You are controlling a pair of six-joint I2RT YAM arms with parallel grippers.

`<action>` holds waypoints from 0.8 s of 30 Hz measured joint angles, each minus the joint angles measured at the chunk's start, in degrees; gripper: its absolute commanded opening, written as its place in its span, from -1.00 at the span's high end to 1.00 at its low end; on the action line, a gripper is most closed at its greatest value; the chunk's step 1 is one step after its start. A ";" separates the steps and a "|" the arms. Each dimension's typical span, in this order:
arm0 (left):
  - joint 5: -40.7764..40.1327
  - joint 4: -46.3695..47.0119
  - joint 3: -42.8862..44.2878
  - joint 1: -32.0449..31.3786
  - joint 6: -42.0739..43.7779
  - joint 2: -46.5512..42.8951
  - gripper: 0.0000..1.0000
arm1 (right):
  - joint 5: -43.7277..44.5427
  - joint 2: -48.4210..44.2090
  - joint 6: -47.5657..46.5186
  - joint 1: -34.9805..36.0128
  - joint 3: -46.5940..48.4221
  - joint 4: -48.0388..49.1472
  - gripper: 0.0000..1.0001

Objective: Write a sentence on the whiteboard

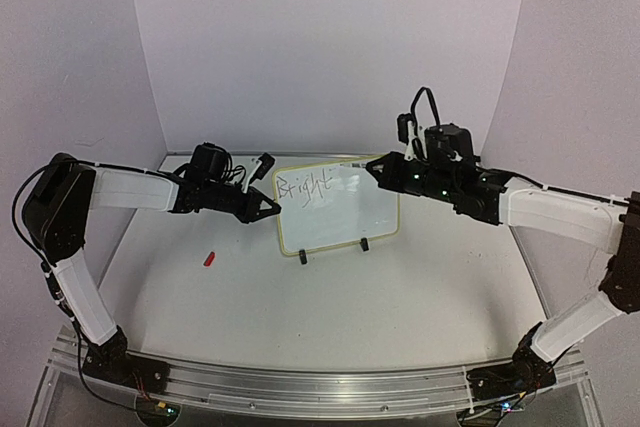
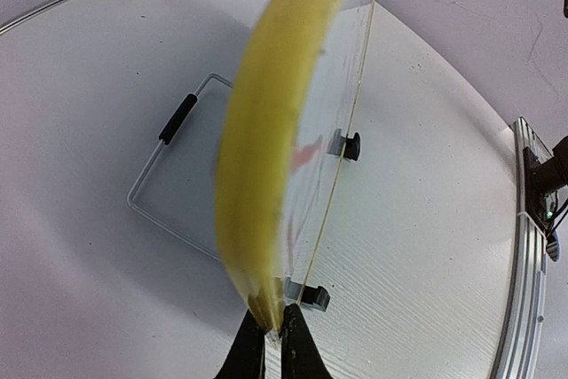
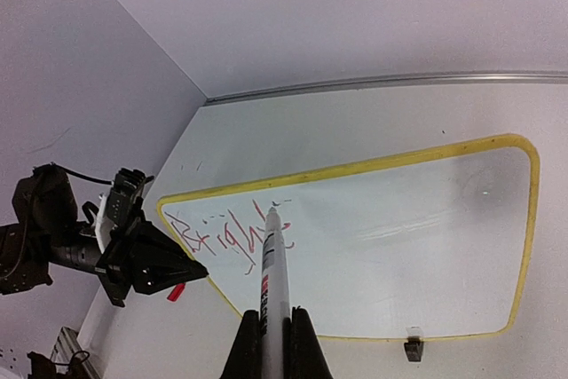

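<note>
Left fingers point(image 2: 251, 354): clenched on the yellow rim at the left edge of the board point(image 1: 340, 209), steadying it.

Red cap point(image 1: 209, 258) lies on the table point(image 1: 400, 327) at lower left of the top view, apart from the board.

Board: stands tilted back on its feet, centre of the top view.

Sentence point(image 1: 305, 187): only "Bright" is written, at the board's upper left; it looks reddish in the right wrist view.

Right fingers point(image 3: 300, 354): grasping a marker point(image 3: 273, 264). Its tip is at the last letter; contact cannot be told.

Step in hand, as judged: finishing the first word, with most of the sentence left.

Next move calls for lifting the tip, shifting it a little right to leave a gap, then pressing lightly so the board does not rock against the left hold.
</note>
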 measured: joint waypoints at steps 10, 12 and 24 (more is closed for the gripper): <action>-0.02 -0.02 0.00 0.00 0.04 0.02 1.00 | 0.46 -2.06 -0.79 -3.45 -2.35 -0.91 1.00; -0.02 -0.02 0.00 0.00 0.04 0.02 1.00 | 0.29 -2.06 -0.79 -4.04 -2.45 -1.48 1.00; -0.02 -0.02 0.00 0.00 0.04 0.02 1.00 | -1.75 -0.84 -0.95 -4.85 -2.14 -1.30 1.00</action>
